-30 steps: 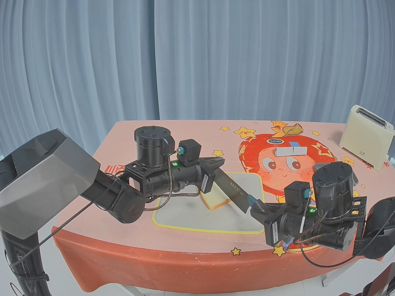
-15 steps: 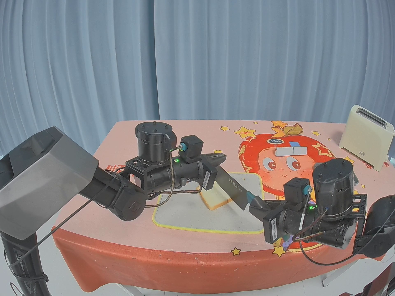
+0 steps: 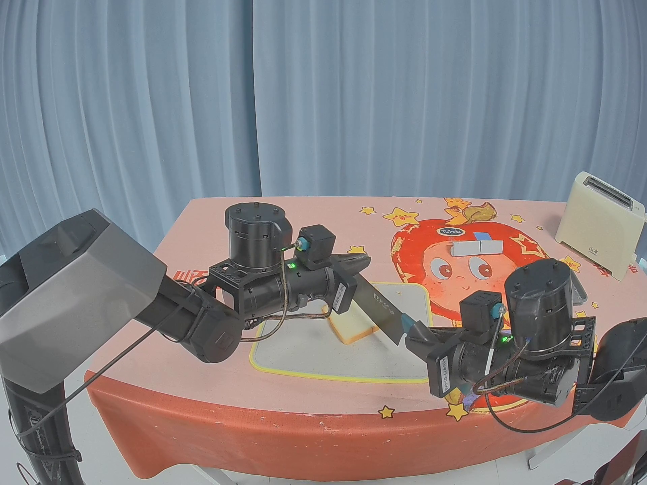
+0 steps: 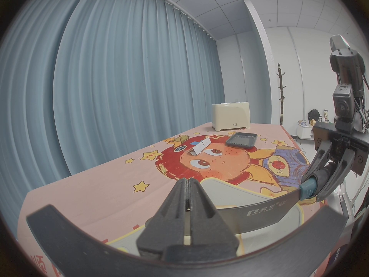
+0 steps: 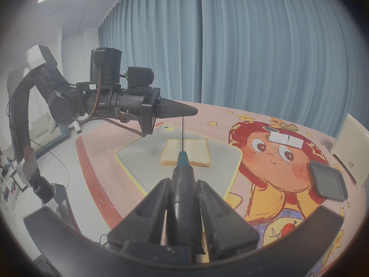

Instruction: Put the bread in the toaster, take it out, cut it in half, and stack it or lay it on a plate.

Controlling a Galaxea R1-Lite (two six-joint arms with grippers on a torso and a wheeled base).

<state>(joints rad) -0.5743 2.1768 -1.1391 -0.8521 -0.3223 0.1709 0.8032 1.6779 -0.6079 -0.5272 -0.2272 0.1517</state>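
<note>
A slice of bread [image 3: 349,332] lies flat on the grey, yellow-rimmed cutting board [image 3: 303,349]. My right gripper [image 3: 412,331] is shut on the teal-tipped handle of a knife [image 3: 377,302]. The dark blade slants over the bread, edge down, and appears as a thin line [image 5: 182,135] in the right wrist view above the bread [image 5: 186,153]. My left gripper [image 3: 360,262] is shut with nothing in it. It hovers over the bread's far side at the blade's far end; I cannot tell whether they touch. The left wrist view has the shut fingers [image 4: 175,212] in front of the blade [image 4: 261,213].
A cream toaster [image 3: 600,223] stands at the table's far right corner. A black tray [image 5: 328,180] lies between it and the board. A white card [image 3: 477,247] lies on the cartoon face. The table's front edge is close to the right arm.
The right arm has shifted slightly left and away from the front edge, carrying the knife a little up and across the bread. The left gripper has edged slightly farther out. The bread has stayed put.
</note>
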